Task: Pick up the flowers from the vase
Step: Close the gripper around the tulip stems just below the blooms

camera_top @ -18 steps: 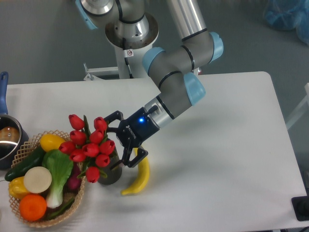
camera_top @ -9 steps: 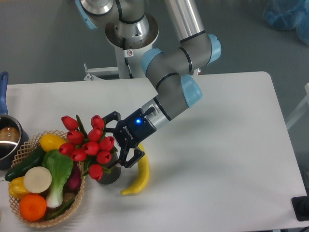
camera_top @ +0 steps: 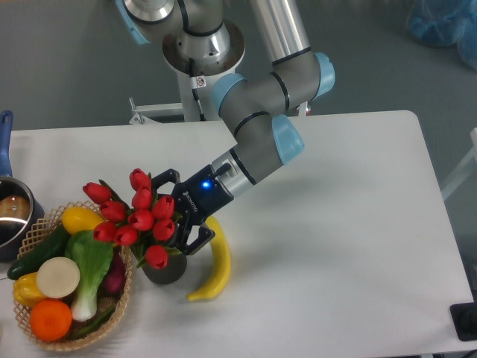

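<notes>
The flowers [camera_top: 134, 220] are bright red with green leaves. The vase [camera_top: 165, 268] is dark grey. The claw [camera_top: 174, 215] is black with a small blue light. The banana [camera_top: 214, 266] is yellow. The basket [camera_top: 112, 317] is tan and woven. The worktop [camera_top: 335, 239] is white.

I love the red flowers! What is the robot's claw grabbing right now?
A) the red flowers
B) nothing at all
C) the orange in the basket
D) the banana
B, the claw is open beside the bunch of red flowers, right above the dark vase, while the banana lies on the table untouched.
</notes>
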